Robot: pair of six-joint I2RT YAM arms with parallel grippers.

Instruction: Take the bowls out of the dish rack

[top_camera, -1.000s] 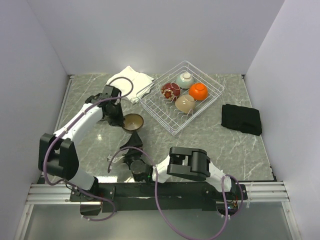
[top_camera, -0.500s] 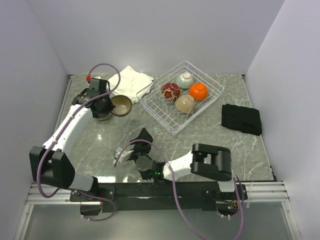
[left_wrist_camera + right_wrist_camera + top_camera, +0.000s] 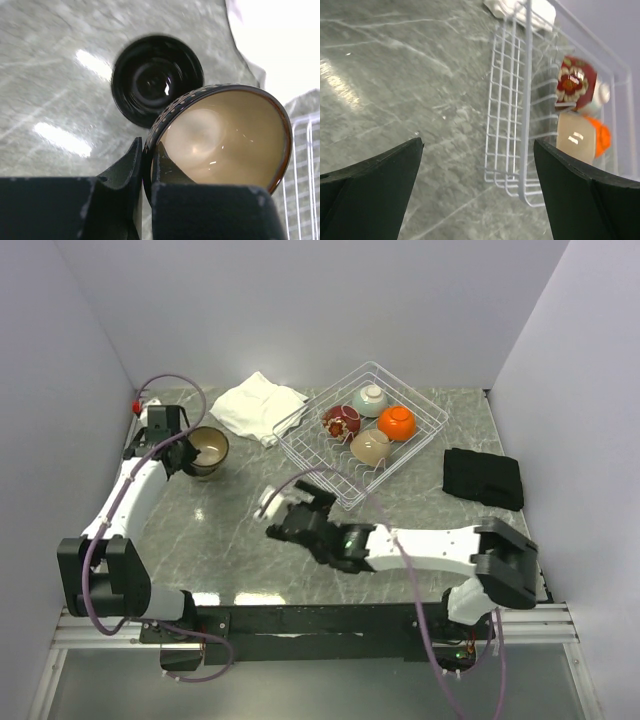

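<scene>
The dish rack, a white wire basket, stands at the back right and holds a red patterned bowl, a pale bowl, an orange bowl and a beige bowl. My left gripper is at the far left, shut on the rim of a brown bowl with a tan inside. The left wrist view shows the jaws pinching that rim above the table. My right gripper is open and empty, just left of the rack's near corner.
A folded white cloth lies left of the rack. A black cloth lies at the right. A dark round shape shows on the glossy marble under the held bowl; I cannot tell what it is. Walls close the left, back and right.
My left arm has carried the brown bowl from just left of the rack to the far left. My right arm has moved a little toward the rack's near corner.
</scene>
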